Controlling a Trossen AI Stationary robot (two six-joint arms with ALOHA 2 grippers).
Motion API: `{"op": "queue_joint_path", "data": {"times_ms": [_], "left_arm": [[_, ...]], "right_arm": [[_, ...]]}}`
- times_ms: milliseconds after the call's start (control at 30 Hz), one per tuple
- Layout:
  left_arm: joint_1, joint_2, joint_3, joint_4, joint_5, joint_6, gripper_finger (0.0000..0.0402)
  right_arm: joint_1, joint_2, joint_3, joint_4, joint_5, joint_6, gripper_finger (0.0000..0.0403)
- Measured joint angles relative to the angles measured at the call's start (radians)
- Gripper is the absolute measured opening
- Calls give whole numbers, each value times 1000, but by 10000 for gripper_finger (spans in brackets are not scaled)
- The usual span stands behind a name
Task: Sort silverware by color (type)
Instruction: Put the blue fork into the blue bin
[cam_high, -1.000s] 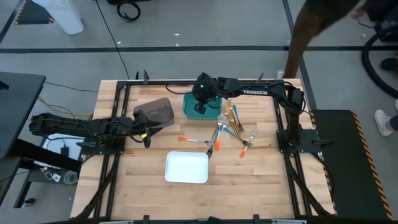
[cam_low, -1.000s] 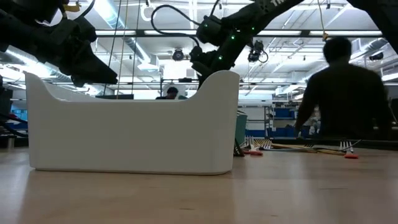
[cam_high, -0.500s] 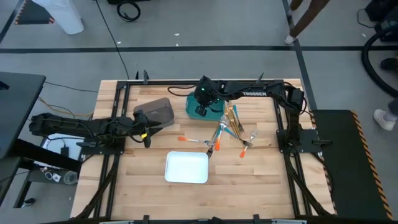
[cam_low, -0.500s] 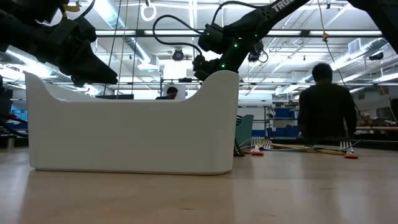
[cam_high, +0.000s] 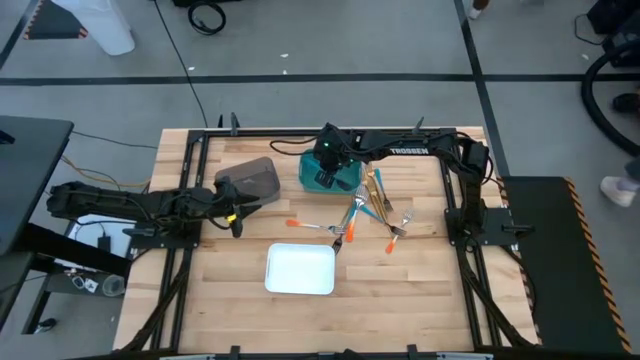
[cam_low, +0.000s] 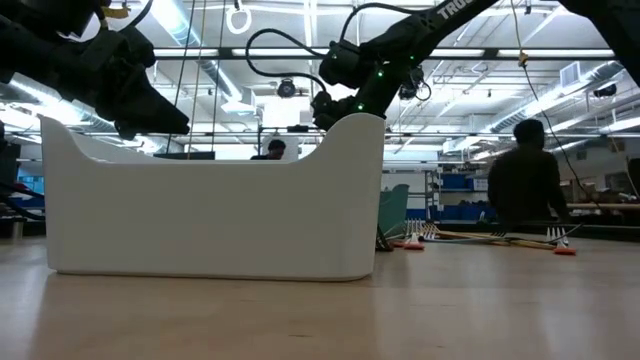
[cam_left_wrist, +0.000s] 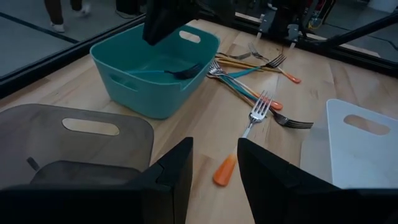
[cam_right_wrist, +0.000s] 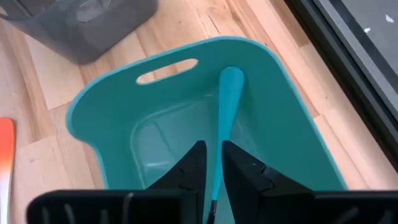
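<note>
The right gripper (cam_high: 325, 172) hangs over the teal bin (cam_high: 306, 170), and a teal-handled piece (cam_right_wrist: 224, 118) runs straight out from between its fingers, long axis pointing toward the bin's handle slot. The fingers look slightly parted, though whether they pinch the handle I cannot tell. The rest of the silverware (cam_high: 368, 212) lies fanned on the worktop just beside the bin, nearer this arm. The left gripper (cam_left_wrist: 211, 177) waits, fingers apart, by the grey bin (cam_high: 250, 180).
</note>
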Motion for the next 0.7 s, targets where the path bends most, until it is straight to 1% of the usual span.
{"op": "queue_joint_path", "data": {"times_ms": [233,700], "left_arm": [[0,0,0,0,0,0,134],[0,0,0,1,0,-8,134]], "right_arm": [[11,-1,75,-77,7,0,75],[96,-1,83,-113,4,32,75]]}}
